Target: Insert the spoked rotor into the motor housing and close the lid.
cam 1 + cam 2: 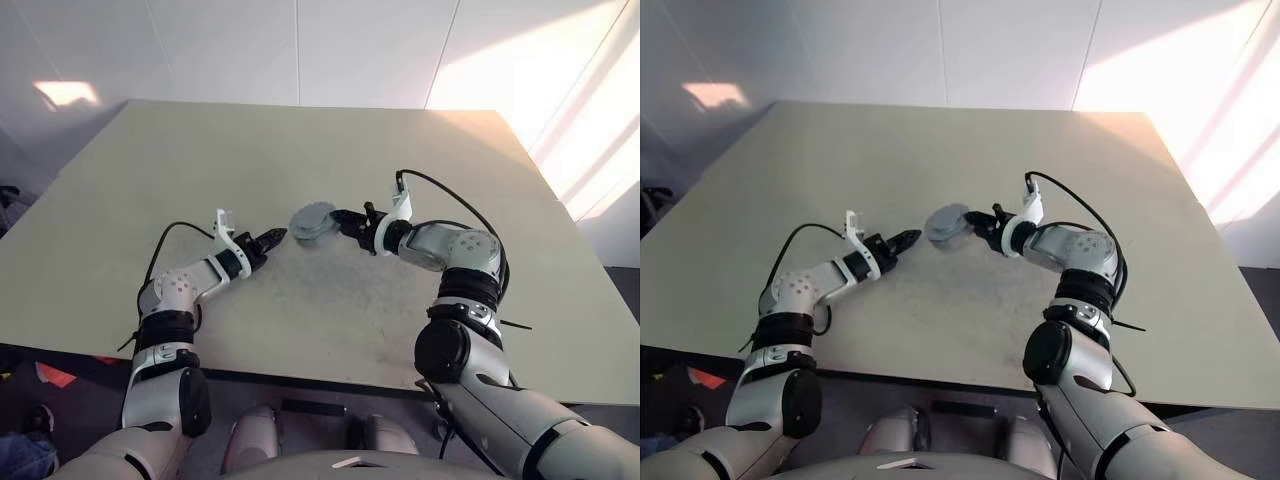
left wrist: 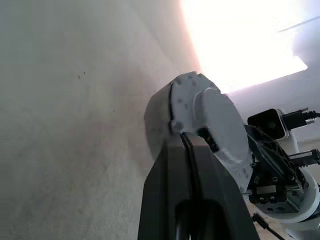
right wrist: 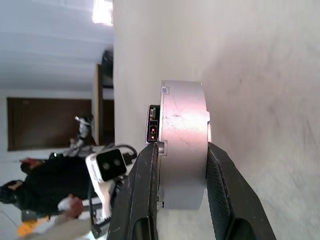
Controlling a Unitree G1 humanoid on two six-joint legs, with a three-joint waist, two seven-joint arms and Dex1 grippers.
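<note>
The right tool (image 3: 181, 172) has its two black fingers (image 3: 144, 195) closed part-way on the motor housing (image 3: 184, 140), one finger against each flat face, so the grey round casing stands on edge between them; a small dark connector block sits on the face towards one finger; in the head views the same tool (image 1: 340, 220) reaches forward and to the robot's left over the middle of the bench (image 1: 300, 150), with the housing (image 1: 312, 222) at its tip, tilted, its lower rim at or just above the bench top, and whether it touches I cannot tell. The left tool (image 1: 277, 236) has its fingers pressed together with nothing between them; it points level towards the housing from the robot's left and stops just beside it, a narrow gap showing between its tip and the casing in the head views; in the left wrist view the shut fingers (image 2: 192, 175) rise in front of the housing (image 2: 200, 110), whose pale round face with a raised centre looks towards that camera, and the right tool's wrist parts show behind it. The bench is a pale, plain surface; strong light falls on its far right corner and on the wall beyond; a black cable loops from each forearm.
</note>
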